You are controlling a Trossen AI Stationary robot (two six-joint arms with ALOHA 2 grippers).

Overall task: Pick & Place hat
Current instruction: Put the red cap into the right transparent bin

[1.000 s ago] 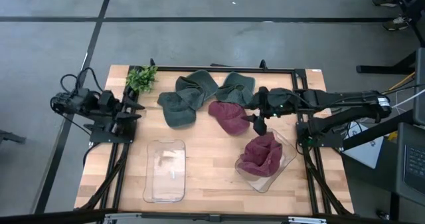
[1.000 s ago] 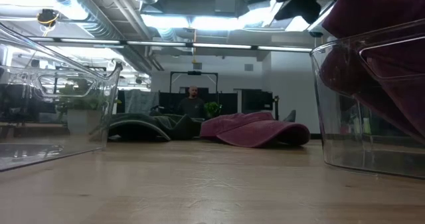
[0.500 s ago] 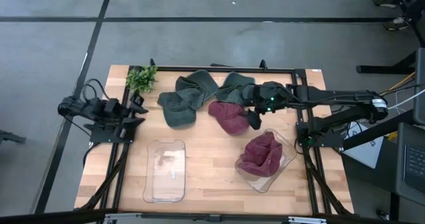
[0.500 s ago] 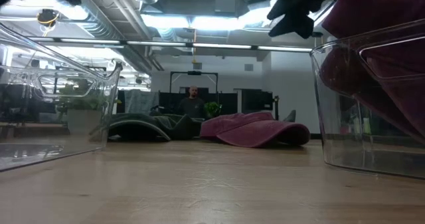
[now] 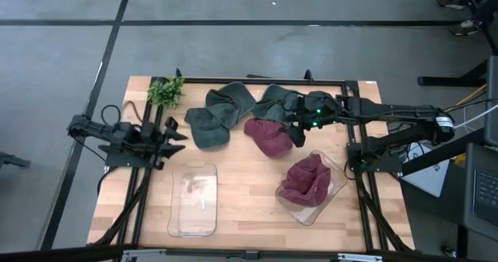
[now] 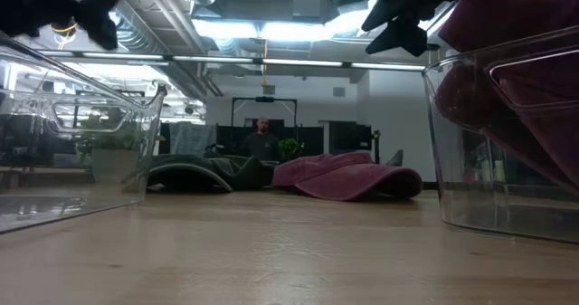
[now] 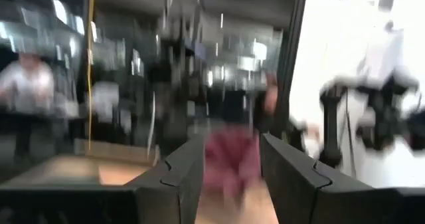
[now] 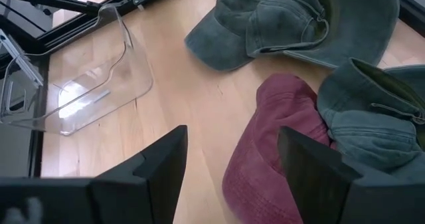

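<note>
While the right pincer [image 5: 298, 137] hangs above the loose maroon hat [image 5: 268, 136] with its fingers spread apart and nothing between them, the left pincer [image 5: 176, 130] sits over the left side of the worktop [image 5: 241, 184], its fingers parted and empty too. The worktop is pale wood inside a black frame [image 5: 342, 82]. Along its far edge lie three dark green hats [image 5: 218, 114], the left two overlapping, the other [image 5: 276, 100] partly under the right arm and just beside the maroon hat. A small green plant [image 5: 166, 91] stands at the far left corner. Nearer the front, a clear bin [image 5: 194, 200] sits left of centre with nothing in it, and a second clear bin [image 5: 333, 186] on the right holds another maroon hat [image 5: 305, 180].

From the right wrist view, the maroon hat [image 8: 275, 144] lies directly ahead of the fingers [image 8: 163, 161], touching a green hat [image 8: 372, 117], with the clear bin [image 8: 86, 71] well apart. The left wrist view is smeared; something reddish, perhaps a maroon hat, shows between its fingers [image 7: 186, 171].

At table height, the room behind shows ceiling ducts and strip lights [image 6: 271, 61], and a person [image 6: 262, 140] seated far back. The floor around the worktop is grey concrete with dark lines [image 5: 117, 21].
</note>
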